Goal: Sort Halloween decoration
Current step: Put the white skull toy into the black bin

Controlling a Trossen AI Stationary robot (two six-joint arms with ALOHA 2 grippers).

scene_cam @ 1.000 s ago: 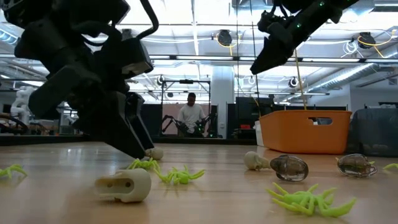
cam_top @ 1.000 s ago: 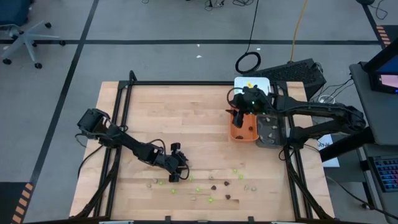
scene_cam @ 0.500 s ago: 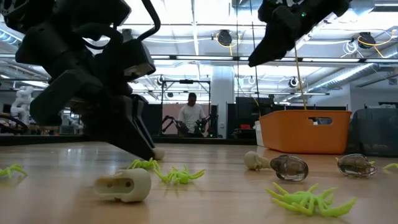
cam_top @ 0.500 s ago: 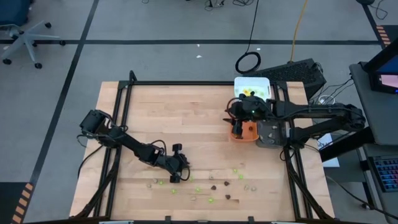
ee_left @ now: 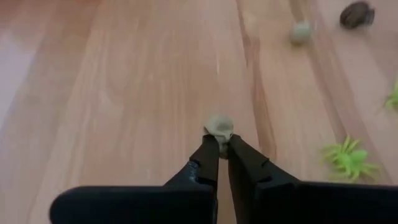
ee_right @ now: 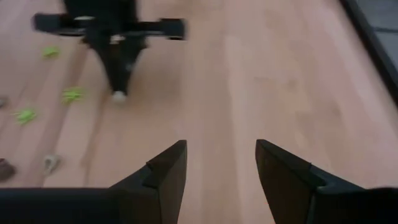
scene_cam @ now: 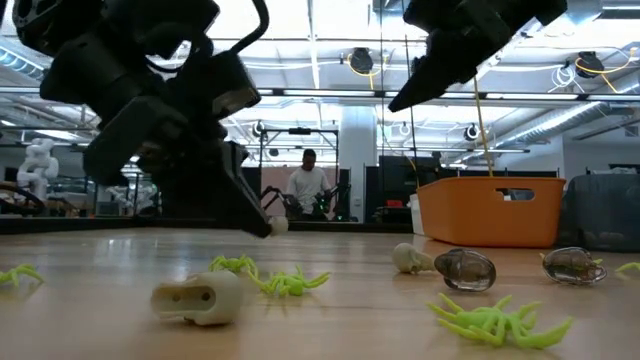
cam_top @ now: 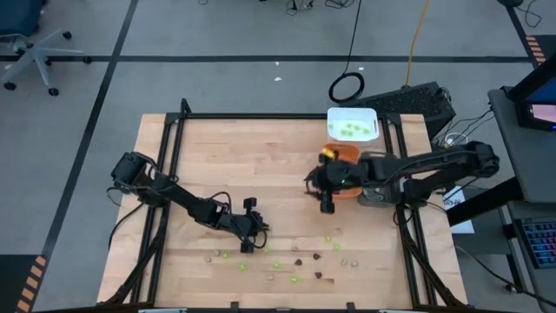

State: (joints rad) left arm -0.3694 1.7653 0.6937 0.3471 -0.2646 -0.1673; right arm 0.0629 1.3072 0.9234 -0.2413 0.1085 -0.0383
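1. A pale beige piece (ee_left: 218, 126), one of the Halloween decorations, is pinched between the fingertips of the left gripper (ee_left: 219, 140), which are clenched on it; in the low view it hangs clear above the wooden table (cam_top: 252, 156).
2. The other decorations lie scattered on the table between that gripper and the near edge: lime-green spiders (scene_cam: 272, 277), dark brown pieces (cam_top: 298, 260) and pale beige pieces (scene_cam: 198, 297).
3. From above, the left gripper (cam_top: 246, 240) sits just beside the left end of this scatter, toward the far side of it.
4. The right gripper (ee_right: 219, 163) has its fingers spread apart with nothing between them. From above, the right gripper (cam_top: 327, 203) hovers well to the right of the left gripper, on the far side of the scatter.
5. Just beyond the right gripper, to the right, stands an orange tray (cam_top: 346, 153), and a grey tray (cam_top: 375, 196) sits against that tray's right side.
6. A white tray (cam_top: 352, 115) with green pieces inside lies beyond the orange tray, at the table's far edge.
7. In the room behind the table, a person (scene_cam: 304, 184) stands far off.
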